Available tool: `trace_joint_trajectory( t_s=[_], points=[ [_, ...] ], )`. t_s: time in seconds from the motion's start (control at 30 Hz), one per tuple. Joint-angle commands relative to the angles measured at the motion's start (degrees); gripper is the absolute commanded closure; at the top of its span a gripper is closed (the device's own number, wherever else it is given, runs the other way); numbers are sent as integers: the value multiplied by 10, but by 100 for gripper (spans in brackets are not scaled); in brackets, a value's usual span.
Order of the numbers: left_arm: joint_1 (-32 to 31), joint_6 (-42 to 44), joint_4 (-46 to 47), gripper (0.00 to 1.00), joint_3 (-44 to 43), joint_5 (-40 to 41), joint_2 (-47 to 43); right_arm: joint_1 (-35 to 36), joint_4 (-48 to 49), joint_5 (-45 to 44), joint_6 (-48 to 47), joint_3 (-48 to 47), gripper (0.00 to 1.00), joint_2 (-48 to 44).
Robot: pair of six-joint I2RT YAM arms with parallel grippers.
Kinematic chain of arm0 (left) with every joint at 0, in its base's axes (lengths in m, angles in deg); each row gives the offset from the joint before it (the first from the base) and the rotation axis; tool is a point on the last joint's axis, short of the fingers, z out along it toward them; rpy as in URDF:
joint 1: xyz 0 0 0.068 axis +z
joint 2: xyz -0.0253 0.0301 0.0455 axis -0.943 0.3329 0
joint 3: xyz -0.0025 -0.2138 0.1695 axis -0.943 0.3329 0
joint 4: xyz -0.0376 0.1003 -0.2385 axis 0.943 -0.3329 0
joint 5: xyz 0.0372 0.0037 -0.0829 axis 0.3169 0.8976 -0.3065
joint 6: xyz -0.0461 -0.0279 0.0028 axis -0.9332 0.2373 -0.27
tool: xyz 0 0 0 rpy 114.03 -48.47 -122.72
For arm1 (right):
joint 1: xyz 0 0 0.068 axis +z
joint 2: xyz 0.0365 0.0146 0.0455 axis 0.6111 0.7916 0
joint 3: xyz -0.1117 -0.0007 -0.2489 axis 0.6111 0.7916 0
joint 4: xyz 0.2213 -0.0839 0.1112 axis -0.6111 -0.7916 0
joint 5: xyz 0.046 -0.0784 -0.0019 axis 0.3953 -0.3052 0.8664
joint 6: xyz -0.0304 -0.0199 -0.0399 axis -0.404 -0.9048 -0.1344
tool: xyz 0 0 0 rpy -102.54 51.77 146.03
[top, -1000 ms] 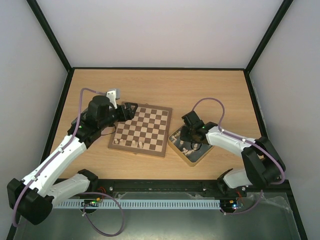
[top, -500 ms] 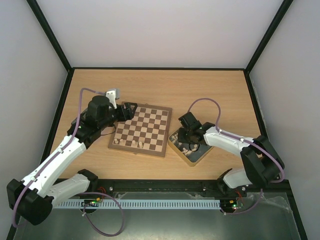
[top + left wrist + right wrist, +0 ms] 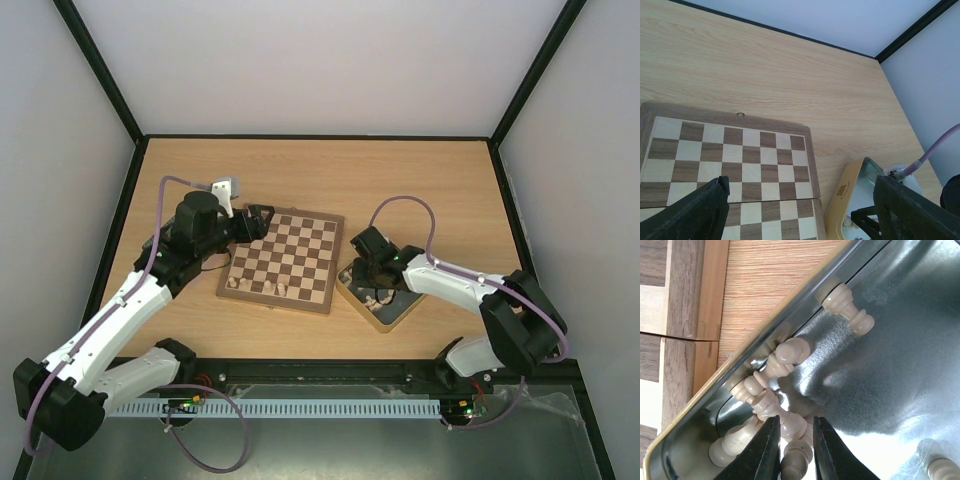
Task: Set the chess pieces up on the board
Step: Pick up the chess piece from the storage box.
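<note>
The board (image 3: 283, 260) lies at the table's middle, with a few pale chess pieces (image 3: 283, 288) along its near edge. Its far squares show in the left wrist view (image 3: 740, 150). My left gripper (image 3: 258, 220) hangs wide open and empty over the board's far left corner (image 3: 800, 215). My right gripper (image 3: 368, 285) is down inside the gold tin (image 3: 372, 318). In the right wrist view its fingers (image 3: 796, 422) are shut on a pale chess piece (image 3: 796, 460), among several loose pale pieces (image 3: 772, 365) piled at the tin's wall.
The gold tin's shiny floor (image 3: 880, 365) holds one more pale piece (image 3: 847, 310) farther off. The tin sits close to the board's right edge (image 3: 685, 295) and also shows in the left wrist view (image 3: 840, 210). Black-framed walls ring the table.
My right gripper has slid left inside the tin, toward its board-side wall. The left arm has not moved.
</note>
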Motion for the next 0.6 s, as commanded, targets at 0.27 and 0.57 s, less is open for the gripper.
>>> trace_joint_trajectory(
  t_s=[0.27, 0.57],
  points=[
    [-2, 1, 5, 19, 7, -13, -6, 9, -28, -25, -4, -12, 93, 16],
    [-20, -29, 48, 19, 21, -83, 20, 10, -46, -109, 14, -12, 98, -65]
  ],
)
